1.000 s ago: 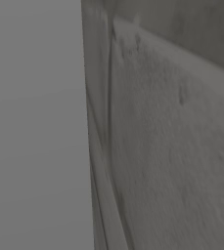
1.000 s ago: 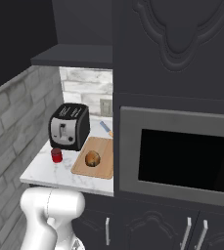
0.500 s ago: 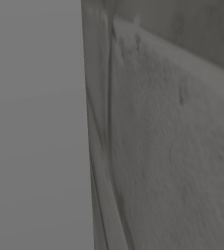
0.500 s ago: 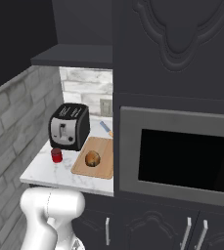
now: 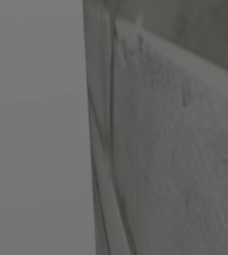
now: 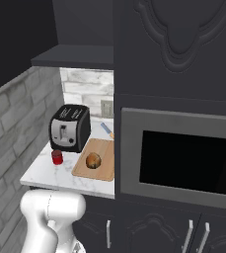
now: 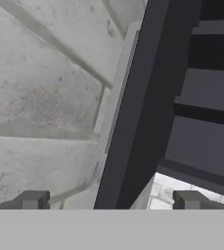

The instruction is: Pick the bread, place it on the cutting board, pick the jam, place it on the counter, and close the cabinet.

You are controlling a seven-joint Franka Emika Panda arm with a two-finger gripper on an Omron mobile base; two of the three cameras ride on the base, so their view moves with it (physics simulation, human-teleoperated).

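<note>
Left base view: a flat grey surface [image 5: 36, 124] takes the left part, its edge running top to bottom. To its right, a rough grey stone-textured wall [image 5: 180, 149], seen very close and blurred. No objects can be made out here.

Right base view: a white marble tabletop [image 6: 45, 173] sits in a recess between a grey brick wall [image 6: 11, 133] on the left and tall dark cabinetry [image 6: 178, 54] on the right.
- Toaster [image 6: 70, 128]: black and silver, upright, at the tabletop's back-left area.
- Jam [image 6: 57, 157]: small red jar, upright on the tabletop, just in front of the toaster's left end, near the left edge and apart from the board.
- Cutting board [image 6: 95, 160]: wooden, flat, against the tabletop's right edge beside the cabinetry, reaching nearly to the front edge.
- Bread [image 6: 93, 160]: round brown loaf, resting on the cutting board near its middle.
- Knife [image 6: 107, 130]: blue-handled, lying behind the board at the tabletop's back-right; details too small to tell.
- Microwave [image 6: 181, 150]: built into the dark cabinetry, right of the tabletop, door shut.
- Upper dark cabinet [image 6: 80, 54] overhangs the recess; whether its door is shut cannot be told from this angle.
- Robot arm [image 6: 48, 217]: white, rising at the lower left.

Hand view: the gripper [image 7: 111, 200] has its jaws spread wide with nothing between them. Beyond the tips stands a dark cabinet edge [image 7: 138, 112], with grey stone blocks [image 7: 40, 88] on the left and dark stepped panels [image 7: 206, 97] on the right.
</note>
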